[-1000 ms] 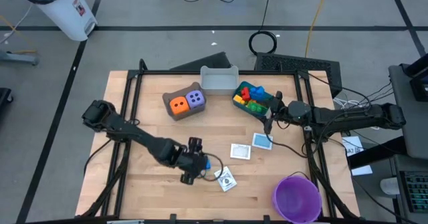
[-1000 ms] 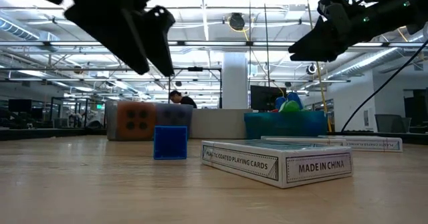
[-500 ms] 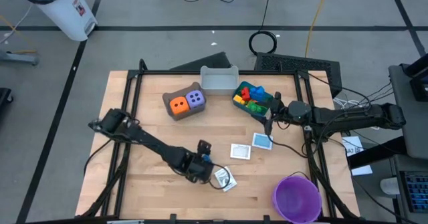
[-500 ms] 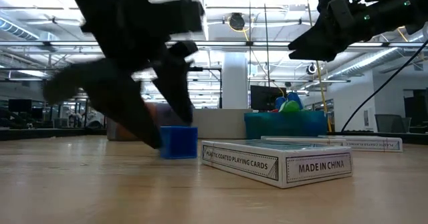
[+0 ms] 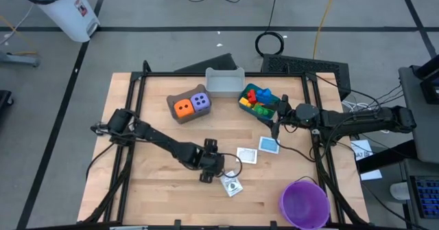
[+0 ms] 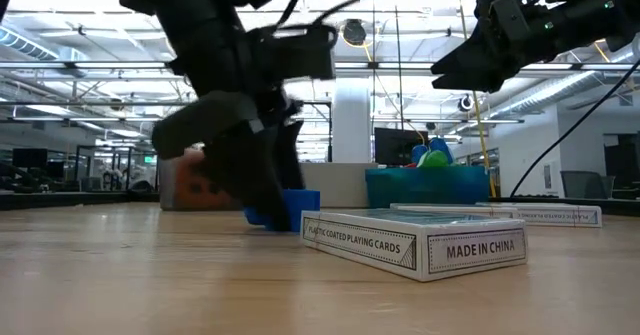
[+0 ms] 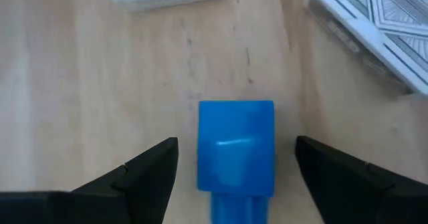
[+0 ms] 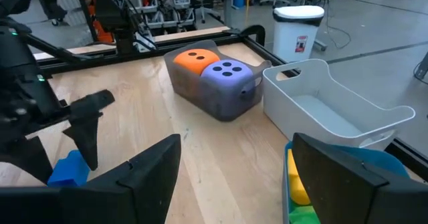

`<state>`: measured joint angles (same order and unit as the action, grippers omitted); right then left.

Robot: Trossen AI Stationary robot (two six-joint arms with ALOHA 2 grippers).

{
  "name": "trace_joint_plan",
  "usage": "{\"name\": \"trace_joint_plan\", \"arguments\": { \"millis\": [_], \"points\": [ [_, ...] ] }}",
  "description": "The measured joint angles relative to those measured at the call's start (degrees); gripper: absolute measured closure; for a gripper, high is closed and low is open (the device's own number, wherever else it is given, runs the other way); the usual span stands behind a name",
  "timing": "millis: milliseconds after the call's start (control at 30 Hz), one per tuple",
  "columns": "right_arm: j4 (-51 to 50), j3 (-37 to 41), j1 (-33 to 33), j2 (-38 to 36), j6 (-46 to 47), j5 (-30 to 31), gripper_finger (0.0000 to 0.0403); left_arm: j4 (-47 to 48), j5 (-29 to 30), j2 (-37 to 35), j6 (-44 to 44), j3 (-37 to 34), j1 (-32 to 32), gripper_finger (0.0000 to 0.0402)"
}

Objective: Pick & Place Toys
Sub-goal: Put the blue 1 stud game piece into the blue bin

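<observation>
A small blue brick (image 7: pixel 235 150) lies on the wooden table (image 5: pixel 158 189). My left gripper (image 7: pixel 237 142) is open and low over it, one finger on each side, with a gap showing on both sides. In the low view the gripper (image 6: pixel 250 175) hides part of the brick (image 6: pixel 303 208). An orange die (image 5: pixel 182 107) and a purple die (image 5: pixel 200 101) sit in a brown bin (image 5: pixel 177 117). Several coloured bricks (image 5: pixel 257 98) fill a blue bin (image 5: pixel 264 115). My right gripper (image 5: pixel 276 119) hangs open by that bin, holding nothing.
A box of playing cards (image 5: pixel 232 186) lies just right of the blue brick. Two white square cards (image 5: pixel 247 154) (image 5: pixel 269 145) lie flat toward the right. A grey bin (image 5: pixel 225 82) stands at the far edge, and a purple bowl (image 5: pixel 303 202) at the near right corner.
My left gripper has come down toward the table and gone right, onto the blue brick, and now straddles it while staying open. In the low view the brick has shifted a little toward the card box. My right arm has kept still.
</observation>
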<state>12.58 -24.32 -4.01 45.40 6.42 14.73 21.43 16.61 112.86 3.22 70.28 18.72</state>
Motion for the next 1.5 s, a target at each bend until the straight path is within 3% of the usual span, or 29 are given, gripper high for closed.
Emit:
{"name": "trace_joint_plan", "arguments": {
  "millis": [233,367,600,833,1000,1233,1400,1500],
  "points": [
    [-0.12,0.00,0.00,0.01,0.00,-0.01,0.0122,1.94,-9.28,0.07,7.01,0.02,-2.49,0.0096],
    [-0.24,0.00,0.00,0.01,-0.02,-0.01,0.0122,2.21,-9.76,0.07,4.57,0.04,-2.80,0.0099],
    [-0.24,0.00,0.00,0.01,-0.07,-0.01,0.0122,2.18,-10.46,0.12,2.50,0.04,-3.34,0.0172],
    [-0.24,0.00,0.00,0.01,-0.04,-0.03,0.0122,2.50,-9.02,-0.34,2.47,0.04,-4.50,0.0264],
    [-0.24,0.00,0.00,0.01,-0.02,-0.03,0.0122,2.50,-5.54,-3.08,2.91,-0.09,-6.02,0.0264],
    [-0.46,-0.02,0.00,0.03,1.91,-1.13,0.0122,-2.37,1.20,-7.32,2.92,-0.05,-8.68,0.0227],
    [1.50,-0.02,0.38,2.00,1.60,-7.00,0.0122,-9.55,-0.52,-7.80,2.94,0.04,-10.46,0.0266],
    [4.39,-0.04,1.63,5.45,1.28,-7.49,0.0122,-11.59,-2.77,-7.78,2.75,0.04,-11.27,0.0300]
  ]
}}
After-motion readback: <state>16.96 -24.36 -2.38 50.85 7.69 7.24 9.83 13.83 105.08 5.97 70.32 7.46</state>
